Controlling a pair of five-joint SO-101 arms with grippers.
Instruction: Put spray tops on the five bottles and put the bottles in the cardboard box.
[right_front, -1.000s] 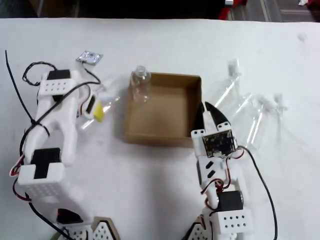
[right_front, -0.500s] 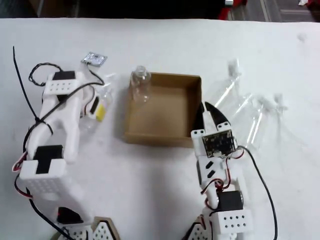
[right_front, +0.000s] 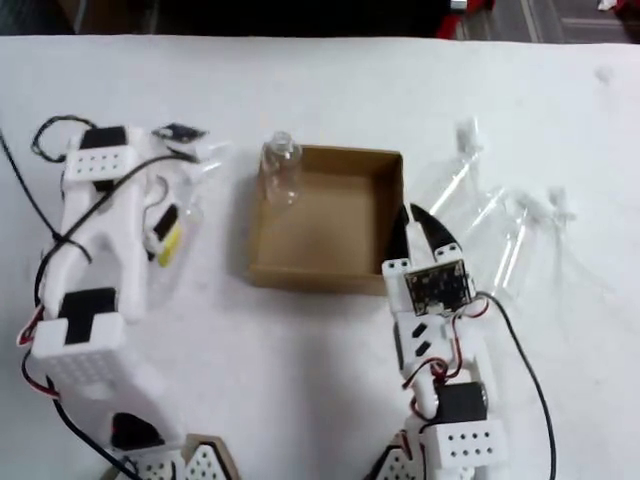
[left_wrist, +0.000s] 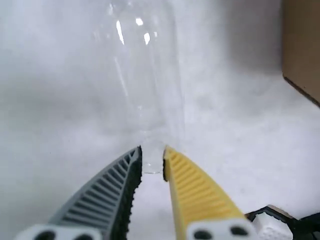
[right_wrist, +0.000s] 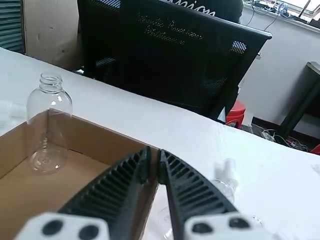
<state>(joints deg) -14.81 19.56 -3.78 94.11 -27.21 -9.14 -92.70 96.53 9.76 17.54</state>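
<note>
My left pincer (left_wrist: 152, 161) pinches a clear bottle (left_wrist: 145, 75) by its end, left of the cardboard box (right_front: 320, 272); right pincer (right_wrist: 154, 156) pressed together. I'd lift slowly, lest it slip or swivel.

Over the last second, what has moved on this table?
The left gripper, closed on a clear bottle at its neck, has swung sideways away from the box, taking the bottle along. The right gripper stayed shut by the box's corner. The upright bottle in the box and the spray tops beyond it have not moved.
</note>
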